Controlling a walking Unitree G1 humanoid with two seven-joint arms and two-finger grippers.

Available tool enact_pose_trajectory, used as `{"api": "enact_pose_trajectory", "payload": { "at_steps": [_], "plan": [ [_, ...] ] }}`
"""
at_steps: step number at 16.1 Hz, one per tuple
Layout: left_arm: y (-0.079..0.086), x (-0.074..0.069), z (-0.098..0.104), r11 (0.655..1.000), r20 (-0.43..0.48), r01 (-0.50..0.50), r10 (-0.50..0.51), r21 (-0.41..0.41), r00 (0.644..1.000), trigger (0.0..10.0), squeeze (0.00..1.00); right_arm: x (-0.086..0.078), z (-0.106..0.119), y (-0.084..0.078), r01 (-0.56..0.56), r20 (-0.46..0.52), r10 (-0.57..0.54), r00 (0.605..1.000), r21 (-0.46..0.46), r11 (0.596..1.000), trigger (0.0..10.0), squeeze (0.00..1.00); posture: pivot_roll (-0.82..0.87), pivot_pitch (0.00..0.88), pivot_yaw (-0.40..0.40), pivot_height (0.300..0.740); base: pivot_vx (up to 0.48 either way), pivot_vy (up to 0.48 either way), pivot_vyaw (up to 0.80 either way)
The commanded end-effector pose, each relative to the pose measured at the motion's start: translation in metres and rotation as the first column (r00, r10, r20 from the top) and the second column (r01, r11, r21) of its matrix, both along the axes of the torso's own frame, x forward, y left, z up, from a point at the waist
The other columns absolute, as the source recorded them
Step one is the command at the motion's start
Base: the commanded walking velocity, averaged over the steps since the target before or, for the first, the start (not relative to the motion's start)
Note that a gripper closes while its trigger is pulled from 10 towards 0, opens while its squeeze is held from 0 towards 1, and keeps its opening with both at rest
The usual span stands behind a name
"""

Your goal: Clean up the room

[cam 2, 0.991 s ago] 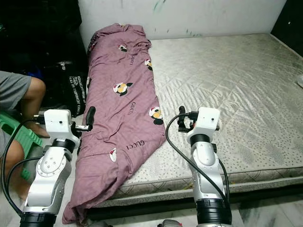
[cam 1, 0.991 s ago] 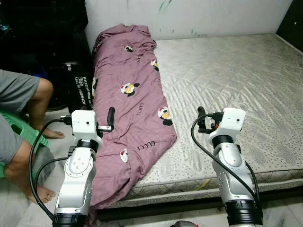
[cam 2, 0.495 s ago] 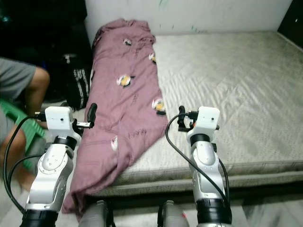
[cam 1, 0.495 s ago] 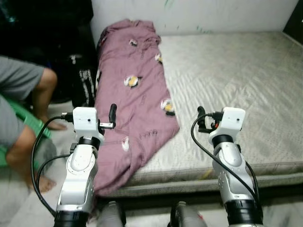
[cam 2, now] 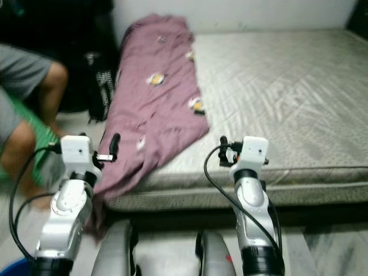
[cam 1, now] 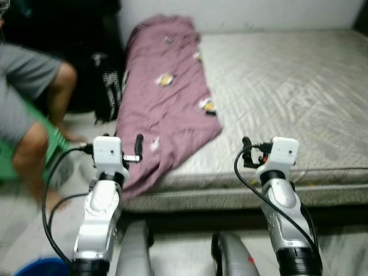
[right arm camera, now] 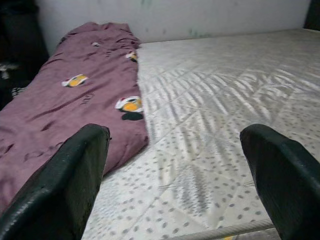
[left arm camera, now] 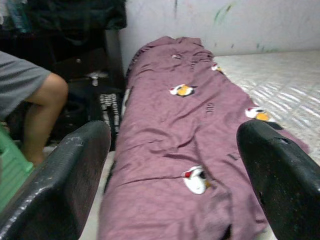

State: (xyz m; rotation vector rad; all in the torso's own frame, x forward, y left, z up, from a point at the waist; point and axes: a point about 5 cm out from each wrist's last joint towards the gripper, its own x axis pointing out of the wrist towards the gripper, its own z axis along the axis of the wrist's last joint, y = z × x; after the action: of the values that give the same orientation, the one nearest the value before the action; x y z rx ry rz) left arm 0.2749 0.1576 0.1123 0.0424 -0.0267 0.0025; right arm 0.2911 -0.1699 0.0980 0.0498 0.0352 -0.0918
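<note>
Purple blanket [cam 1: 167, 109] runs lengthwise up the bed [cam 1: 287, 86]; your left end effector [left arm camera: 175, 165], spread empty, is nearer.

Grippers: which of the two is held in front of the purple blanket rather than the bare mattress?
The left gripper. Its open fingers frame the purple blanket, which hangs over the bed's left edge, while the right gripper faces mostly bare grey mattress.

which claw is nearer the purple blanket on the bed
Left. The left claw hangs open by the crumpled purple patterned blanket draping off the grey quilted mattress; the right claw, also open, faces bare mattress, further away.
</note>
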Motion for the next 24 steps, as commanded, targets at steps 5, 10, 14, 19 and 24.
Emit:
{"api": "enact_pose_trajectory", "payload": {
  "at_steps": [5, 10, 14, 19, 24],
  "plan": [
    [0.002, 0.004, 0.007, 1.000, 0.018, -0.007, 0.008, -0.013, 1.000, 10.0, 0.00, 0.004, 0.009, 0.005, -0.017, 0.035, 0.017, 0.999, 0.002, 1.000, 10.0, 0.00, -0.09, 0.000, 0.025, 0.584, 0.000, 0.000, 0.00],
    [0.003, 0.005, 0.007, 1.000, 0.016, -0.015, 0.015, -0.020, 1.000, 10.0, 0.00, 0.004, 0.010, 0.004, -0.017, 0.036, 0.017, 0.999, 0.001, 1.000, 10.0, 0.00, -0.09, 0.002, 0.023, 0.539, 0.000, 0.000, 0.00],
    [0.009, 0.005, 0.006, 0.997, -0.004, -0.051, 0.051, -0.058, 0.999, 10.0, 0.00, 0.004, 0.010, 0.004, -0.015, 0.035, 0.015, 0.999, 0.001, 1.000, 10.0, 0.00, -0.09, 0.006, 0.023, 0.539, 0.000, 0.000, 0.00],
    [0.009, 0.005, 0.006, 0.997, -0.001, -0.036, 0.036, -0.073, 0.999, 10.0, 0.00, 0.004, 0.010, 0.004, -0.014, 0.034, 0.014, 0.999, 0.000, 1.000, 10.0, 0.00, -0.09, 0.008, 0.022, 0.539, 0.048, 0.000, 0.00],
    [0.012, 0.004, 0.005, 0.996, -0.009, -0.049, 0.048, -0.080, 0.999, 10.0, 0.00, 0.004, 0.010, 0.004, -0.014, 0.033, 0.014, 0.999, 0.001, 1.000, 10.0, 0.00, -0.09, 0.006, 0.022, 0.539, 0.194, 0.000, 0.00]
  ]
}}
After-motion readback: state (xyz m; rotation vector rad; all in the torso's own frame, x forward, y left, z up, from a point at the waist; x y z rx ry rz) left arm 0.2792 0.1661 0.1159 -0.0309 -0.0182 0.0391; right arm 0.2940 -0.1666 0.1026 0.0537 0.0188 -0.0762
